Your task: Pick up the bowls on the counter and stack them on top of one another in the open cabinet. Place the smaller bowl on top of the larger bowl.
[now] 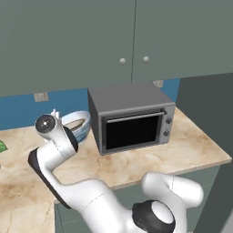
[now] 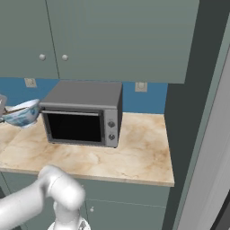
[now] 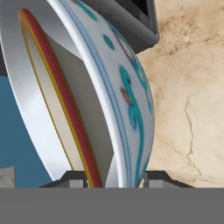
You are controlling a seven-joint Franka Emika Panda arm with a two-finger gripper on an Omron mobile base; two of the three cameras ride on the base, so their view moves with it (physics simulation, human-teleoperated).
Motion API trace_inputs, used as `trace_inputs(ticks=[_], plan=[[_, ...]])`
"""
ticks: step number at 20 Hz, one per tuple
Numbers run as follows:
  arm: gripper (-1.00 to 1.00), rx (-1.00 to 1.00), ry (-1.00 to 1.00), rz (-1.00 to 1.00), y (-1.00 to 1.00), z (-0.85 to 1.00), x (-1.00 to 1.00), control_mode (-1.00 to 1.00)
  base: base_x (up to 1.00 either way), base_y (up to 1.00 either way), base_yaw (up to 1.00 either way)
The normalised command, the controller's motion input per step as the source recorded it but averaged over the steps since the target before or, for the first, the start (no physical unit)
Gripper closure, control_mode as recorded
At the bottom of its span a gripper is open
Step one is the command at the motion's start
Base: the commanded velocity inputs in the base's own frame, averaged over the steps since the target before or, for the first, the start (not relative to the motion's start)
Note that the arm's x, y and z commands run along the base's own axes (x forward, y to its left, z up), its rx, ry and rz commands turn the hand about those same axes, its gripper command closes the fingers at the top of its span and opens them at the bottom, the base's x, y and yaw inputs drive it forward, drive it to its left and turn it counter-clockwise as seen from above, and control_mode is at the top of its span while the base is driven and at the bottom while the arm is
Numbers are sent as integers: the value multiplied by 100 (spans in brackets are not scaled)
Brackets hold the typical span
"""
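Note:
The larger bowl [image 3: 131,100], white with a pale blue pattern outside, is tilted on its side just left of the microwave [image 1: 132,118], over the beige counter [image 1: 191,145]. My gripper [image 3: 114,177] is shut across its wall, one fingertip inside and one outside. A red and yellow rim with a tan face [image 3: 65,109] lies inside it; this looks like the smaller bowl nested there. The left base view shows the bowl [image 1: 76,125] behind my wrist, and it sits at the left edge of the right base view [image 2: 22,113]. The open cabinet is out of view.
The grey microwave [image 2: 83,117] stands on the counter [image 2: 134,152] right beside the bowl. Shut grey-green wall cupboard doors with round knobs [image 1: 123,60] hang above it. A tall dark panel [image 1: 205,100] closes the counter's right end. A green leaf [image 1: 2,146] shows far left.

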Motion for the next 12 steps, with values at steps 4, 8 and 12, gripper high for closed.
trace_inputs(ticks=[4,8,12], plan=[[100,3,-1,-11,0,34,-62,-100,0,0,0],[100,4,0,-14,0,37,-63,-100,0,0,0],[100,4,0,-18,-2,35,-56,-100,0,0,0]])
